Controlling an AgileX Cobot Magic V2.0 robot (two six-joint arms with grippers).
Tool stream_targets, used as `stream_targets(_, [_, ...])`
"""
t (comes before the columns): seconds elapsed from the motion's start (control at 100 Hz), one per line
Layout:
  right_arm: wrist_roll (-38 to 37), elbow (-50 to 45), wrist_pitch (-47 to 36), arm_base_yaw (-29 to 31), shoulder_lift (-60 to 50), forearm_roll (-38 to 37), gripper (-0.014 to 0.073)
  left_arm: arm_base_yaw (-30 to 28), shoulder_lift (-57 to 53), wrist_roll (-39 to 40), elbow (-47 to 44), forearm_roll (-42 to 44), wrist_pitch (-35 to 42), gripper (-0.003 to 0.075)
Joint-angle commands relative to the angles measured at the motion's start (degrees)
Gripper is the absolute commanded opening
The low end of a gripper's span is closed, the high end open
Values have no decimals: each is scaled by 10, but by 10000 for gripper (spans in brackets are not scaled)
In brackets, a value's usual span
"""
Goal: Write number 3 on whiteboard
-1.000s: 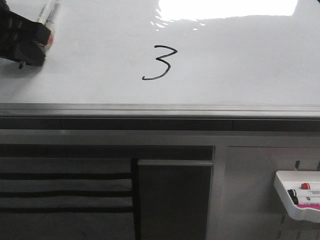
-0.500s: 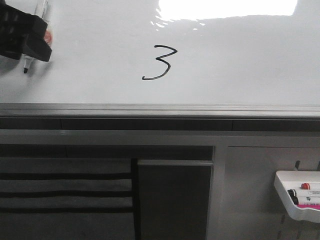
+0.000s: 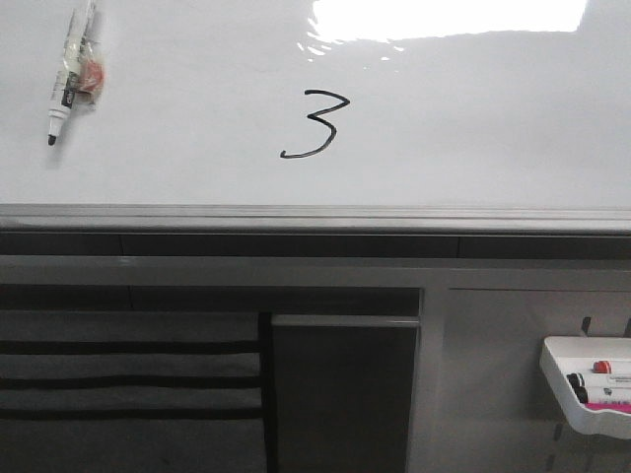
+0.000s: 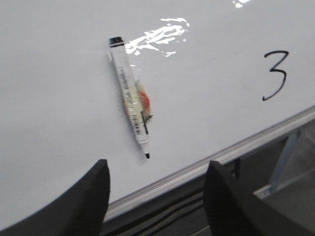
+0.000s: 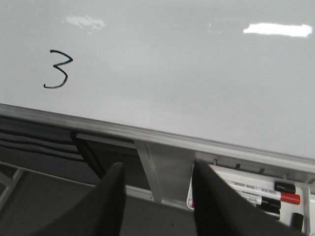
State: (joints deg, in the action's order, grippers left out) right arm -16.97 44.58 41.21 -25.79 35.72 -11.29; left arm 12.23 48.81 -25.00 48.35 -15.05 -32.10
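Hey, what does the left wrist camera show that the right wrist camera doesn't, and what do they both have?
Only the left wrist view shows the uncapped white-barrelled marker pen lying on the board, plus the open left gripper. Only the right wrist view shows the small white tray of capped markers below the board, plus the open right gripper. Both show the black hand-drawn number 3 on the glossy whiteboard and its grey metal edge rail.

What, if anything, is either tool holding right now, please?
Nothing: the left tool and right tool are open and empty; the marker lies on the whiteboard.
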Motion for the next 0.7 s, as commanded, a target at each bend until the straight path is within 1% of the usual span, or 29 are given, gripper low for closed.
stream_targets(0.0, [0,-13,-78,4,-28,-36,164,-13,-47,34,-16,8,55,299])
stream_targets(0.13, [1,-54,-116,4,-69,-78,48,-26,-107,39,-90,7,100,157])
stream_targets(0.17, [1,-63,-124,4,-79,-83,19,-27,-119,39,-117,3,118,118])
stream_targets(0.23, [1,-78,-131,4,-91,-83,-39,-28,-142,39,-154,-8,151,37])
stream_targets(0.24, [1,-78,-131,4,-92,-83,-39,-28,-142,39,-157,-10,155,37])
stream_targets(0.29, [1,-87,-134,4,-97,-83,-67,-28,-153,39,-183,-24,189,-22])
stream_targets(0.38, [1,-103,-137,4,-98,-84,-69,-28,-162,39,-218,-34,240,-20])
stream_targets(0.69, [1,-120,-125,4,-98,-84,-69,-28,-158,39,-275,-36,240,-20])
